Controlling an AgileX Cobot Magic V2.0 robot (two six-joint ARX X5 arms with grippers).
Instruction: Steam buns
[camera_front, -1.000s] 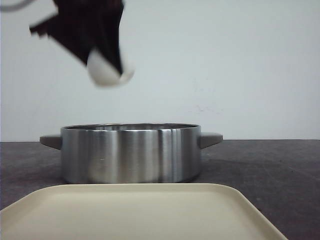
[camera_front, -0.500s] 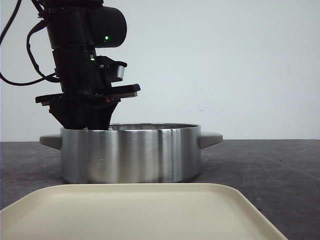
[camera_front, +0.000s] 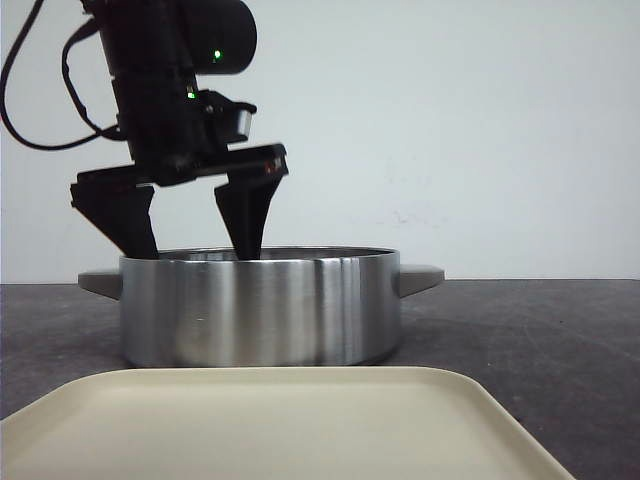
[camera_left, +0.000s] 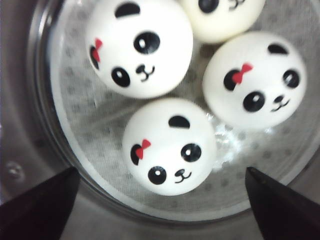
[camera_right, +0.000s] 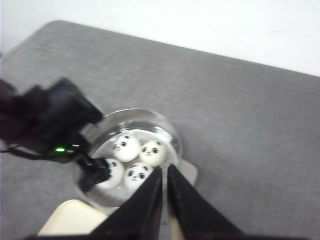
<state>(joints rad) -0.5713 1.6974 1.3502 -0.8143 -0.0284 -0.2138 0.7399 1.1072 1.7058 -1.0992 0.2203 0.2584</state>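
Observation:
Several white panda buns lie on the perforated liner inside the steel pot (camera_front: 260, 310). In the left wrist view the nearest bun (camera_left: 170, 146) sits between my left fingers, with others beside it (camera_left: 140, 47) (camera_left: 255, 80) (camera_left: 220, 17). My left gripper (camera_front: 197, 250) is open at the pot's left part, fingertips at rim height, touching no bun. My right gripper (camera_right: 164, 169) is shut and empty, high above the table, looking down on the pot (camera_right: 165, 130) and the buns (camera_right: 126, 147) (camera_right: 152, 152). It is out of the front view.
A cream tray (camera_front: 270, 420) lies in front of the pot, nearest the camera; it also shows in the right wrist view (camera_right: 70, 217). The pot has two grey side handles (camera_front: 420, 278). Dark grey tabletop surrounds the pot.
My left gripper came down from high up with a bun into the pot, then opened and let it go. The fingers now stand apart at the rim.

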